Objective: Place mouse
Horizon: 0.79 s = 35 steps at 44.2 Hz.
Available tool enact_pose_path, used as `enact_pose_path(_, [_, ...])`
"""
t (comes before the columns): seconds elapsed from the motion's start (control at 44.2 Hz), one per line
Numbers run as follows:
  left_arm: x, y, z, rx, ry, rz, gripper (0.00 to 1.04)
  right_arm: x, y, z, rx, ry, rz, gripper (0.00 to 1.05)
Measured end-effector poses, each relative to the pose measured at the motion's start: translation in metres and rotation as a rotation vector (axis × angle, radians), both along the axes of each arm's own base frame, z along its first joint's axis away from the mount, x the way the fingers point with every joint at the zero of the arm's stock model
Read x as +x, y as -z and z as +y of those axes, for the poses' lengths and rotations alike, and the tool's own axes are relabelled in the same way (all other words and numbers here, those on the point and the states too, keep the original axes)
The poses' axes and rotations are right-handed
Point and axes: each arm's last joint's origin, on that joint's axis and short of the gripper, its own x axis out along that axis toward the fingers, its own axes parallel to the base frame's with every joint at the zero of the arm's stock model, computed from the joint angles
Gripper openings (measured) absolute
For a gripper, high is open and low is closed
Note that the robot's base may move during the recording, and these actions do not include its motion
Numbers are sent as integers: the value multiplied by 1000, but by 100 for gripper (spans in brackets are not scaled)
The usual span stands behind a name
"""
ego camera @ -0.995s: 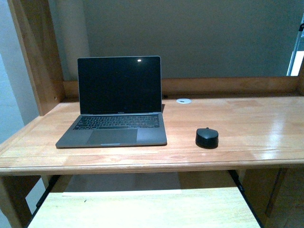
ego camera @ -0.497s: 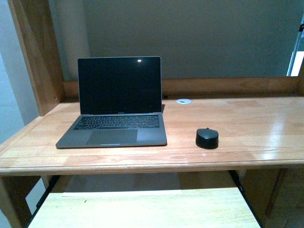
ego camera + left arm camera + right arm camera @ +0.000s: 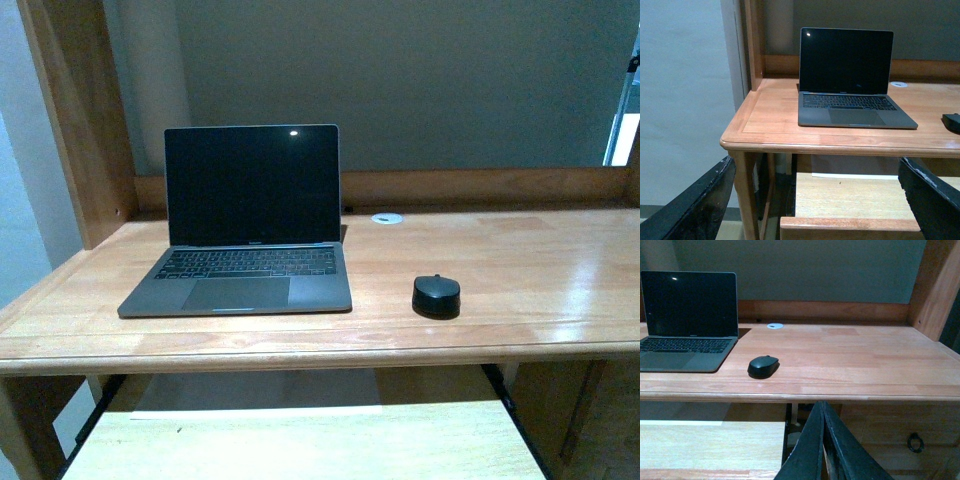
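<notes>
In the front view I see the mouse point(image 3: 436, 295) near the desktop's point(image 3: 520, 260) front edge, just right of the laptop point(image 3: 245, 225); neither arm shows. Left wrist view: left gripper point(image 3: 815, 200) spread wide below the desk, mouse at the far side. Right wrist view: right gripper point(image 3: 824, 450) pressed together, mouse ahead and above; I judge this arm nearer.

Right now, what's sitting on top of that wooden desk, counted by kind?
Laptop: 1
Mouse: 1
Small white round disc near the back of the desk: 1
Total: 3
</notes>
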Motion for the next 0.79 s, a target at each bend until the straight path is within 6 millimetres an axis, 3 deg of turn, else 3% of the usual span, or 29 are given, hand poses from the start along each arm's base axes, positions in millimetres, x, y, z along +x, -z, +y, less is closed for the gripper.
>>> enact_pose_path(0.791, [0,0,0,0,2,0,98,-26,3,0,0,0,4,2])
